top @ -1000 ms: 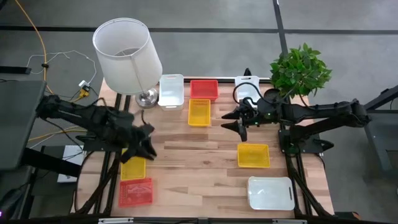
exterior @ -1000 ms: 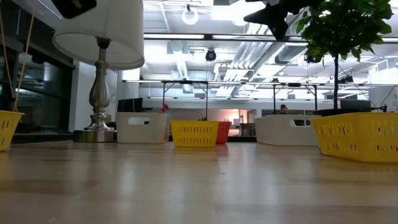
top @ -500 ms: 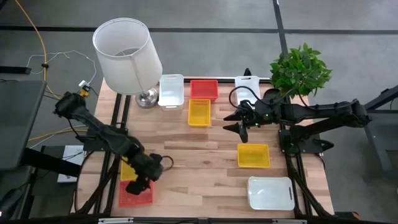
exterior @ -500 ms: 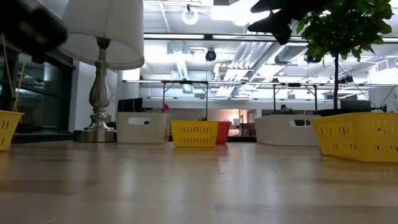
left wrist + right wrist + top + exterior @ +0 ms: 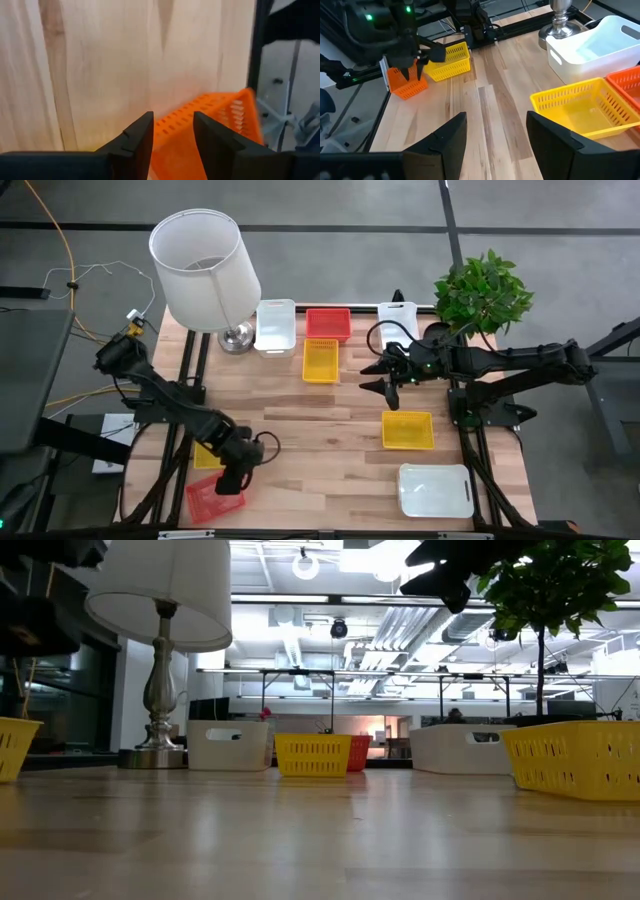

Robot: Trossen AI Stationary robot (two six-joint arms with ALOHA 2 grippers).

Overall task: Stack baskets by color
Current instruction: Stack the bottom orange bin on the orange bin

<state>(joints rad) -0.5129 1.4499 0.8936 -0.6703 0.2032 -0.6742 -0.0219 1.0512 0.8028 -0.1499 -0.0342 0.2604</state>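
A red basket (image 5: 210, 500) sits at the table's near left corner, with my left gripper (image 5: 229, 479) down on its right rim and still part open. The right wrist view shows this red basket (image 5: 406, 83) tilted under that gripper. A yellow basket (image 5: 208, 453) lies just beyond it. My right gripper (image 5: 388, 386) hangs open above the middle of the table, holding nothing. A yellow basket (image 5: 320, 361), a red basket (image 5: 328, 323) and a white basket (image 5: 276, 326) stand at the far edge. Another yellow basket (image 5: 408, 429) and a white basket (image 5: 435, 490) lie on the right. My left gripper has the red basket's slotted side wall (image 5: 175, 131) between its two fingers, one inside the basket and one outside. The fingers come steeply from above. The basket sits tilted and turned askew; whether any part still rests on the table I cannot tell.
A lamp (image 5: 205, 268) with a big white shade stands at the far left corner, a potted plant (image 5: 482, 290) at the far right. A second white basket (image 5: 398, 314) sits behind my right arm. Bare wood lies in the table's middle and near middle.
My left gripper has swung from the table's left middle toward the near edge and down, tipping to point steeply downward, and has reached the red basket's wall. The red basket has turned askew, tilted and shifted slightly toward the near left corner.
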